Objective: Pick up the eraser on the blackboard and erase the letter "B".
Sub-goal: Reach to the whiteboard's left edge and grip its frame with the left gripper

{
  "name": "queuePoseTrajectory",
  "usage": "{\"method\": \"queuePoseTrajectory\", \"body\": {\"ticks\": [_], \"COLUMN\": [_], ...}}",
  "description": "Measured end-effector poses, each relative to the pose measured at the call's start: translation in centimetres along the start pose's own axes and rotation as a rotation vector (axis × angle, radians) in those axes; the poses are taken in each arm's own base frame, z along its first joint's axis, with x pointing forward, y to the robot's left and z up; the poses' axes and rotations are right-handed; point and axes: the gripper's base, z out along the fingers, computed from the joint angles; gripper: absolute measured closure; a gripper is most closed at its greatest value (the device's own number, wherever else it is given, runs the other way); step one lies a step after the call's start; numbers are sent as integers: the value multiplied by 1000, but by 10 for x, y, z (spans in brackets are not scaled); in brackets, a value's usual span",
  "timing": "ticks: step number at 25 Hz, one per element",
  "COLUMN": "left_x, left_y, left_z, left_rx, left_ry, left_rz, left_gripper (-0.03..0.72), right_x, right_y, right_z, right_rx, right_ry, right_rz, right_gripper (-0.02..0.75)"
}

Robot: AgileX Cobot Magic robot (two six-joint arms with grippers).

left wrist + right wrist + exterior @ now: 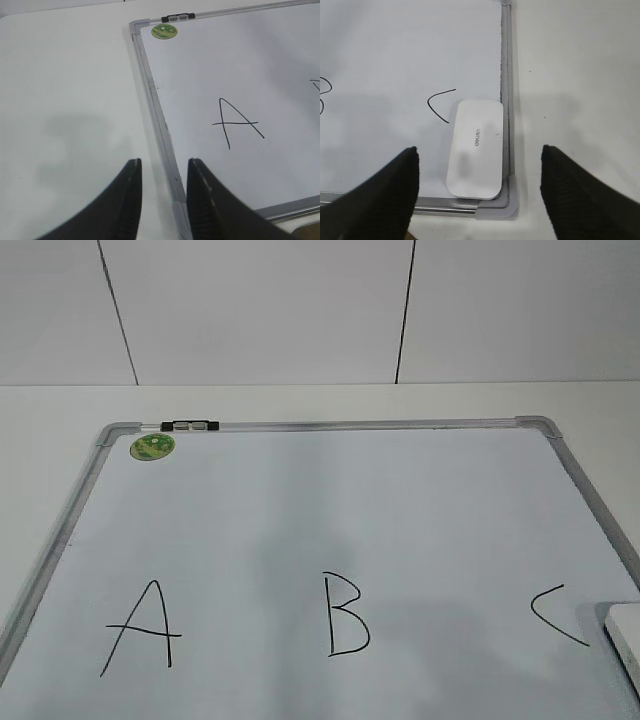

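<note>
Eraser (pixel 475 149) below open right gripper (pixel 480 165)

Wide-spread right claw (pixel 479 190) hovers over eraser (pixel 475 148) beside blackboard (pixel 506 75) frame

1. The white table (pixel 60 405) carries the blackboard (pixel 330 510), a white dry-erase board lying flat on it inside a silver frame with rounded grey corners.
2. In the left wrist view, bare tabletop (pixel 65 100) spreads ahead and to the left of the left gripper (pixel 164 170), and the board's left frame rail runs just ahead of the gap between the two dark fingers.
3. In the right wrist view, the board's near right corner sits between the right gripper's (pixel 480 160) widely spread fingers, with bare table (pixel 570 75) beyond the right-hand finger.
4. A soft shadow lies on the table ahead of the left gripper.
</note>
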Motion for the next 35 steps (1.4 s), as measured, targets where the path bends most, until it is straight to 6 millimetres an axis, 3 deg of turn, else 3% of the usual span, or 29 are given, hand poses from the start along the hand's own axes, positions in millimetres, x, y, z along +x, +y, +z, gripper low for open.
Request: {"method": "queuePoseTrajectory", "body": {"ticks": [18, 35], "left_x": [0, 0], "left_y": [0, -1], "left_z": [0, 1], "left_rx": [0, 7], "left_ry": [0, 5], "left_rz": [0, -9], "left_gripper": [452, 452], "right_x": [-2, -46], "right_y": [1, 7], "right_z": [-3, 31], "right_rx": [-10, -52], "right_ry": [-3, 390], "right_rz": [23, 147], "right_gripper": [154, 154]}}
